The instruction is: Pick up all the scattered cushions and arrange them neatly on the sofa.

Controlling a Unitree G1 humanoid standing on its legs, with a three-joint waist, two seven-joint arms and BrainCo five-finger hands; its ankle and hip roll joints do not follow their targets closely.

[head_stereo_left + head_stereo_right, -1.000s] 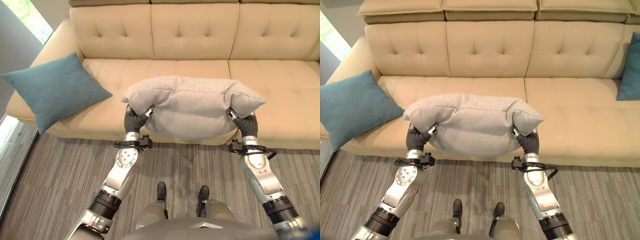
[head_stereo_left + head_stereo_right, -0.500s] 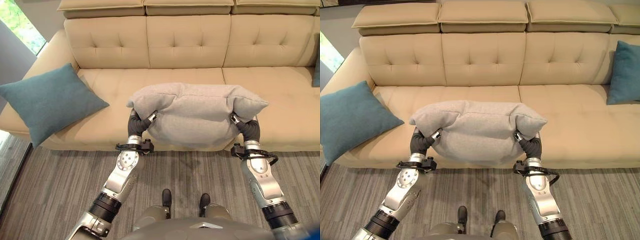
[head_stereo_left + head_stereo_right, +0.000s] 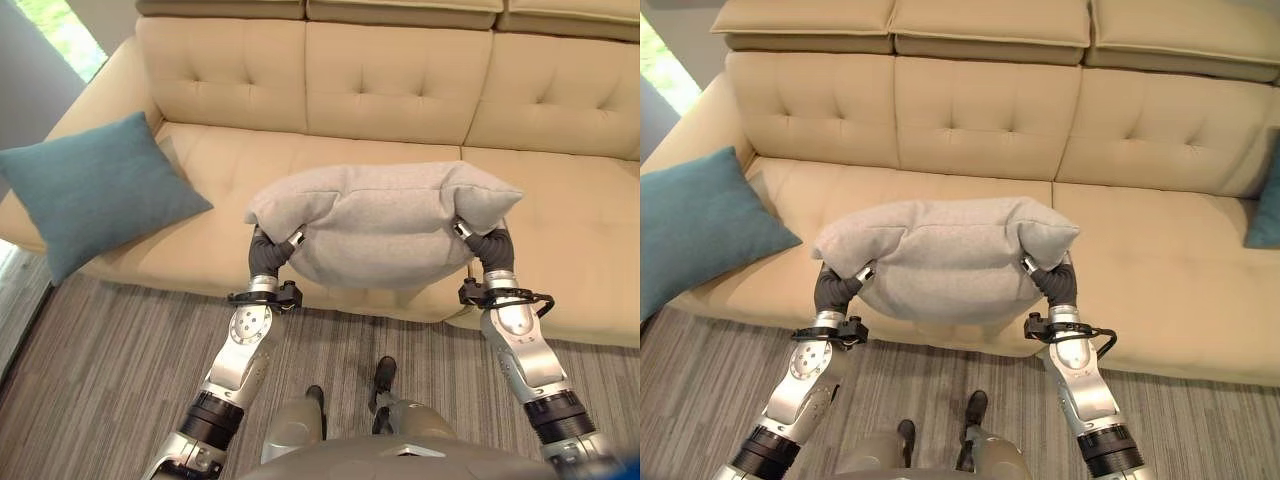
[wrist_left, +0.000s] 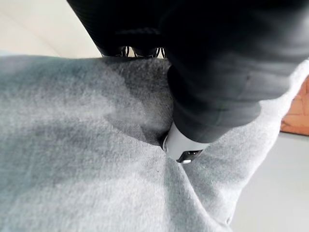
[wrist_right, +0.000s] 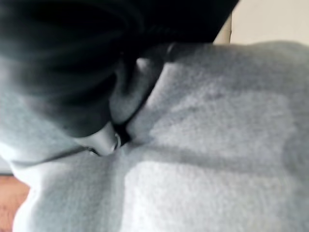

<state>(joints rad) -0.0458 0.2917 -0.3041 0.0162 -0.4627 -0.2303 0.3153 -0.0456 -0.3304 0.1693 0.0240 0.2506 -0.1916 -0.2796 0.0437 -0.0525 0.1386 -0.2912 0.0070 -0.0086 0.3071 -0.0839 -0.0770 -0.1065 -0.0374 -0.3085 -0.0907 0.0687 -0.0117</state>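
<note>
A big grey cushion hangs in the air over the front edge of the beige sofa, in front of its middle seat. My left hand grips its left end and my right hand its right end; the cushion's corners fold over both hands. In the left wrist view a silver finger digs into the grey cloth. The right wrist view has a fingertip pressed into the cloth in the same way. A teal cushion lies on the sofa's left end, partly over the seat's edge.
A second teal cushion leans at the sofa's far right. The middle seat behind the grey cushion is bare. Grey striped carpet runs along the sofa's front.
The camera has shifted, so the sofa sits differently in the picture. Both hands keep the same hold on the grey cushion, still over the seat's front edge.
</note>
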